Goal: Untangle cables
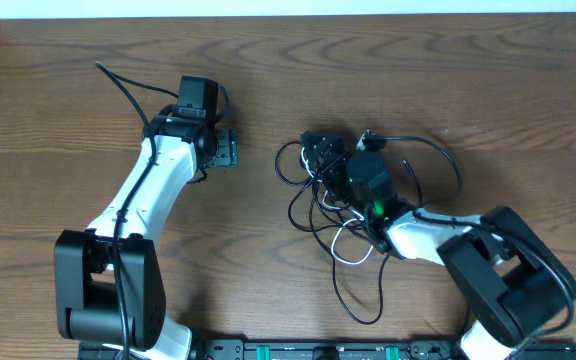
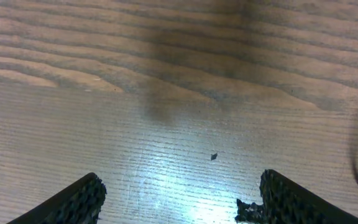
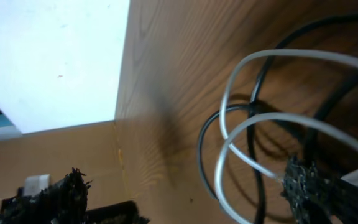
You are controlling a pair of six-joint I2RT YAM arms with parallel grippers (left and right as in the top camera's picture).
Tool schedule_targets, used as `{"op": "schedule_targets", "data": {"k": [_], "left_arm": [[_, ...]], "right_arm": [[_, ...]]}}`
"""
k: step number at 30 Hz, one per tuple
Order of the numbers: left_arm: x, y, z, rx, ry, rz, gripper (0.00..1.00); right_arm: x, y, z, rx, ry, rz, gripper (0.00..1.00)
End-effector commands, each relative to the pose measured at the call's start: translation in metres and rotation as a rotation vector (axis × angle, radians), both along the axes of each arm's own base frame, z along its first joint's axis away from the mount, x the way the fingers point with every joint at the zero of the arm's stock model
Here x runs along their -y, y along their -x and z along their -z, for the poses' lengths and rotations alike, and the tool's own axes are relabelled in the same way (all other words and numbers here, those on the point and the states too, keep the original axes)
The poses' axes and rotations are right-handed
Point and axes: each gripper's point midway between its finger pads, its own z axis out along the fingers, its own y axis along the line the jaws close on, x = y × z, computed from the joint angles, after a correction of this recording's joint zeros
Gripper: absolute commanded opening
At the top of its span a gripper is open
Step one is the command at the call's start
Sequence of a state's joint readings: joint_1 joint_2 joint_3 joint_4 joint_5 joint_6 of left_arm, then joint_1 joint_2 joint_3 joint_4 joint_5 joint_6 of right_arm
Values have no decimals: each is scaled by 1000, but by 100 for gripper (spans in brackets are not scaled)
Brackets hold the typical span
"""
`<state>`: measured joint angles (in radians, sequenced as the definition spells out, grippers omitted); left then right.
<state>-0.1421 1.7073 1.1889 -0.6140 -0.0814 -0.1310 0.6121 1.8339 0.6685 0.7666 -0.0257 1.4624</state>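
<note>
Overhead looks straight down; wrist views skim the table (image 2: 166,93) closely — right shares overhead's cables (image 3: 303,54).

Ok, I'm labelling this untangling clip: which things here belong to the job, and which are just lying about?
Job:
white cables
black cables, tangled with the white ones
right pincer, open, at the tangle
left pincer, open, empty

Just there:
wooden table
left arm's own black lead
dark speck on the table

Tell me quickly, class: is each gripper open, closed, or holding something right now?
Left gripper: open, holding nothing.
Right gripper: open, down among the cables, not clamped on any.
</note>
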Motion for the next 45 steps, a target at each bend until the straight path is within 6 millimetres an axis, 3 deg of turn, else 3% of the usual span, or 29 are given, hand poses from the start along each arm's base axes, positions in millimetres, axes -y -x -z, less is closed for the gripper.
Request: {"op": "schedule_targets", "data": {"k": [1, 5, 8, 11, 17, 19, 25, 35, 39, 45], "left_arm": [[-2, -3, -1, 9, -6, -11, 80], [-2, -4, -1, 12, -5, -10, 80], [-2, -4, -1, 13, -5, -11, 80], [-2, -4, -1, 13, -5, -11, 80], [-2, -4, -1, 12, -5, -10, 80], [-2, -4, -1, 12, -5, -10, 80], [-2, -3, -1, 11, -5, -11, 80], [-2, 2, 1, -15, -5, -10, 80], [7, 3, 2, -21, 44, 9, 80], [24, 6, 3, -36, 139, 44, 80]], "right_arm": [[-3, -7, 9, -9, 8, 22, 96], [-10, -14, 16, -9, 3, 14, 85], [-16, -19, 4, 43, -36, 3, 75], [-18, -22, -10, 105, -51, -19, 58], [-17, -24, -14, 110, -70, -48, 33], [-16, -25, -16, 112, -77, -57, 29], [-19, -28, -39, 188, -140, -89, 19], [-8, -33, -125, 389, -444, -82, 16], [2, -29, -160, 464, -587, -82, 15], [16, -32, -179, 446, -693, -54, 12]]}}
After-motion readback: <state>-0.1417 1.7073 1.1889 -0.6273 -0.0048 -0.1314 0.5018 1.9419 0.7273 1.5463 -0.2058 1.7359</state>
